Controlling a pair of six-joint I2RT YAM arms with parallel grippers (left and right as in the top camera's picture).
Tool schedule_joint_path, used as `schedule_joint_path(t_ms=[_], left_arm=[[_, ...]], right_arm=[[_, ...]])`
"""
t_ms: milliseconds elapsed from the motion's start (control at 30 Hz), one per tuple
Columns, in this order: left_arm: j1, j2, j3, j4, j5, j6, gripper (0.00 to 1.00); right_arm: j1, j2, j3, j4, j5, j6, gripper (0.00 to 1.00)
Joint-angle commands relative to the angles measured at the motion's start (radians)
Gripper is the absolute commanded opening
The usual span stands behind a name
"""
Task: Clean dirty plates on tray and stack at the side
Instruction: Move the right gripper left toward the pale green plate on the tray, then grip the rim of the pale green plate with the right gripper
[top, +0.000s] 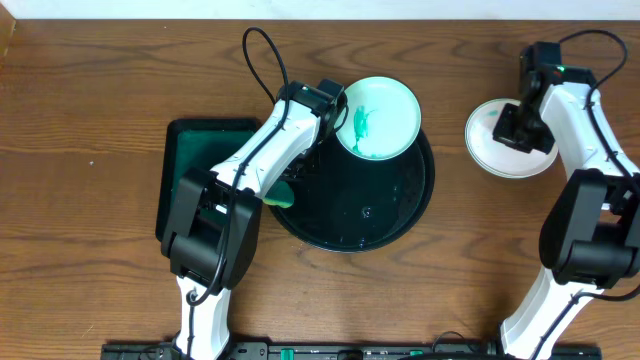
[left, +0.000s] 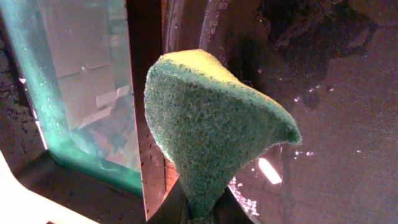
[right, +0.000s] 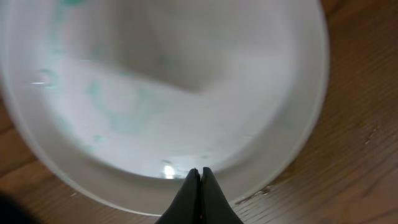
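With left jaws clenched on the green sponge (left: 211, 130) by the left rim of the tray (top: 380, 225) and right jaws shut empty over the desk-side plate (top: 487, 152), I'd scrub flat across the smeared plate (top: 385, 115) at the tray's far edge.

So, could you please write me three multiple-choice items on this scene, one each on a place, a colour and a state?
1. Where does the smeared round white plate rest?
A) on the glossy black round tray
B) in a sink
C) on a shelf

2. What colour are its smears?
A) red
B) teal-green
C) brown

3. How are the right fingers?
A) wide open
B) clamped on a cloth
C) shut and empty

Answers:
1. A, the overhead view shows it over the tray's far rim.
2. B, the streaks read teal-green.
3. C, the wrist view shows the tips pressed together with nothing between them.
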Motion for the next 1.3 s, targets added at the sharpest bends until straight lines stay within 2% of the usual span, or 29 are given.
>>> schedule_joint_path(t_ms=[0, 267, 400, 533, 567, 633, 800, 900, 1133, 1267], left_arm=[[0.002, 0.011, 0.029, -0.003, -0.005, 0.014, 0.07], [0.002, 0.011, 0.029, -0.005, -0.005, 0.014, 0.07], [0.002, 0.011, 0.029, -0.005, -0.006, 0.014, 0.07], [0.002, 0.011, 0.029, -0.002, -0.006, 0.014, 0.07], [0.002, 0.011, 0.029, -0.002, -0.006, 0.014, 0.07], [0.002, 0.011, 0.029, -0.001, -0.006, 0.014, 0.07], [0.002, 0.011, 0.029, 0.008, -0.006, 0.014, 0.07], [0.002, 0.011, 0.029, 0.009, -0.005, 0.014, 0.07], [0.002, 0.011, 0.029, 0.009, -0.006, 0.015, 0.07], [0.002, 0.011, 0.029, 0.009, -0.006, 0.015, 0.07]], right_arm=[[-0.022, 0.044, -0.001, 0.002, 0.019, 0.017, 0.01], [-0.031, 0.085, 0.0, 0.006, 0.0, -0.005, 0.01], [-0.017, 0.043, 0.019, 0.005, -0.021, -0.034, 0.01], [0.008, -0.027, 0.047, 0.003, -0.13, -0.134, 0.01], [0.017, -0.05, 0.05, 0.003, -0.188, -0.176, 0.08], [0.043, -0.09, 0.05, 0.016, -0.342, -0.267, 0.31], [0.106, -0.086, 0.043, 0.053, -0.507, -0.372, 0.65], [0.151, -0.048, 0.034, 0.105, -0.535, -0.42, 0.71], [0.232, 0.053, 0.034, 0.25, -0.557, -0.421, 0.71], [0.243, 0.093, 0.034, 0.341, -0.556, -0.373, 0.69]])
